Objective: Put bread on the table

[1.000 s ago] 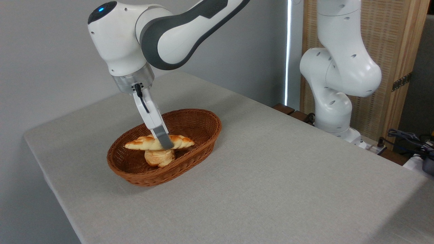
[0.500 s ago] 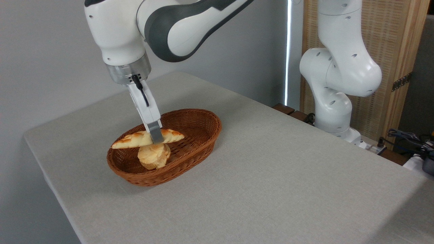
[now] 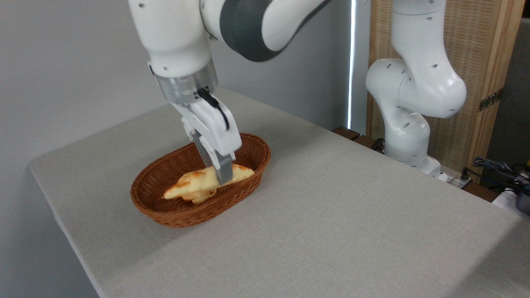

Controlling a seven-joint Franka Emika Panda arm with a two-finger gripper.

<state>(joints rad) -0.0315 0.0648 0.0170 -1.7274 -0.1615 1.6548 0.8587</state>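
The bread (image 3: pixel 198 182), a long golden loaf with pointed ends, hangs tilted over the near right part of the brown wicker basket (image 3: pixel 165 209). My gripper (image 3: pixel 224 176) is shut on it about two thirds of the way along, towards its right end. The loaf's left tip points down into the basket, and its right tip is near the basket's right rim. The table (image 3: pixel 331 223) is covered in light grey cloth. A small pale bun (image 3: pixel 199 195) peeks out from under the loaf inside the basket.
The robot's white base (image 3: pixel 408 124) stands behind the table's far right edge. Cables (image 3: pixel 497 169) lie on the floor at the far right. A wooden screen (image 3: pixel 476 49) is behind the base.
The gripper has lifted the bread and carried it a little to the right, still over the basket. The wrist has turned, and the loaf now tilts left end down.
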